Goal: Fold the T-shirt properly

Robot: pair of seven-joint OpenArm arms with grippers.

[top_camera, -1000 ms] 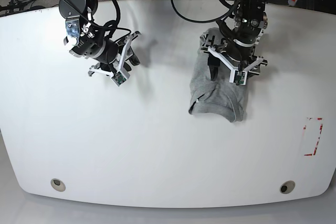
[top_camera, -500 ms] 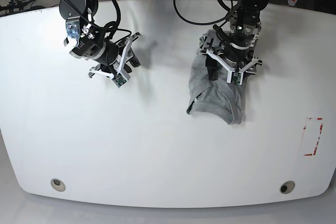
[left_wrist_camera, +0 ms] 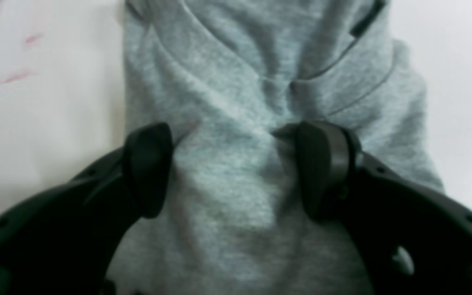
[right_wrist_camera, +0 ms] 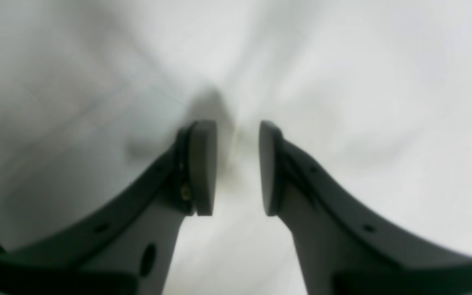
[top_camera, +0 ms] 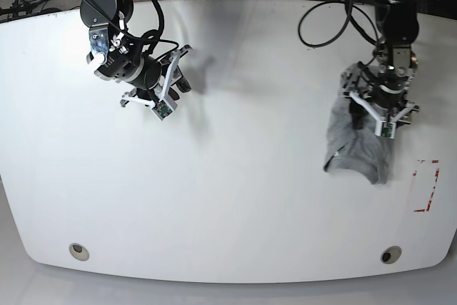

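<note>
Surface: white table [top_camera: 228, 198], rounded corners, cables beyond the far edge; a red-marked rectangle [top_camera: 426, 186] sits near the edge on the left arm's side.
Task thing: T-shirt [top_camera: 355, 144], grey, is a compact folded bundle held and moved by the left gripper; some black print shows.
Left gripper [top_camera: 380, 111]: directly over the far part of the bundle, pointing down at it.
Left gripper state: in the left wrist view the jaws stand wide, one tip at each side of a raised ridge of cloth [left_wrist_camera: 236, 164]; both tips grip the fabric between them.
Long axis: bundle runs from under the jaws away toward the near table edge; the ridge lies across the gap between the jaws.
Right gripper [top_camera: 158, 89]: well apart from the shirt, over bare table.
Right gripper state: narrow gap, nothing between the pads [right_wrist_camera: 203, 168].
Nearer arm: left, by far.
Key relation: cloth sits straight between and below the left jaws, already in their grip.
Containers: none in view.
Progress (judgement): fold looks nearly done; marked rectangle lies just beyond the bundle, away from the right arm.
</note>
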